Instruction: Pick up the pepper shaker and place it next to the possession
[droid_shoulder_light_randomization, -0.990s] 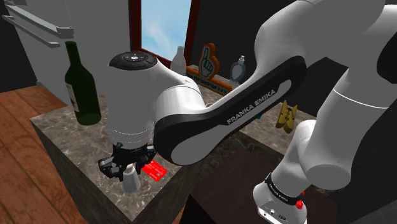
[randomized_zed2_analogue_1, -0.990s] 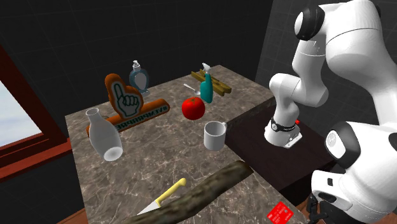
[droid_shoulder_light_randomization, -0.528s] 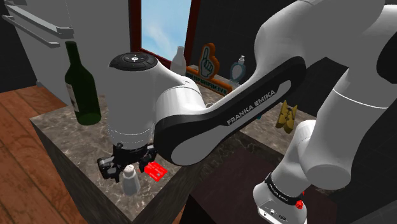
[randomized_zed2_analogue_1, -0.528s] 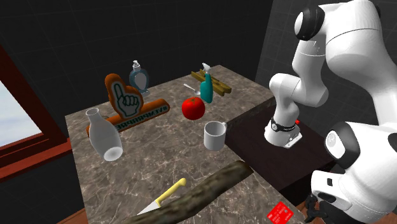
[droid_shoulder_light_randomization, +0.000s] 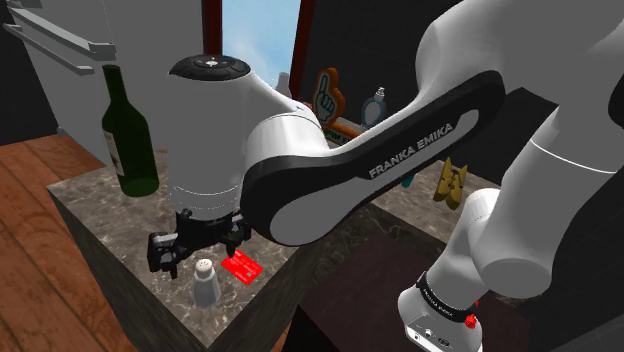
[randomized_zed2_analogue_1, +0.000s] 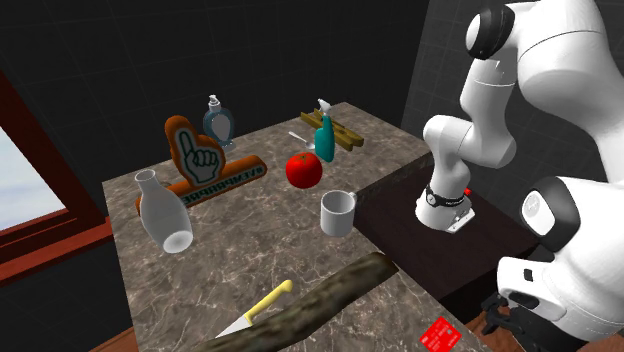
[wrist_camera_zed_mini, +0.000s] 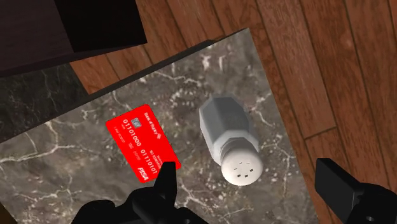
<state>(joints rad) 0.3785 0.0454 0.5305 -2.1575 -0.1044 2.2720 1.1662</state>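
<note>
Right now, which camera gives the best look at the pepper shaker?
The wrist view: the pepper shaker shows close and whole, holed cap up, beside the red card, untouched within the open gripper. The shoulder view shows it small, upright near the counter's edge.

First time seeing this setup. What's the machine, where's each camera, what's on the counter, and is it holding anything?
It is a simulated white Franka arm with a black two-finger gripper, on a stand beside a marble counter. The shoulder view looks down from beside the stand. The second exterior view looks across the counter, with the arm at its right. The wrist view looks along the fingers. On the counter are a white shaker upright beside a red card, a green bottle, a tomato, a mug and a knife. Nothing is held: the fingers stand open either side of the shaker, not touching it.
</note>
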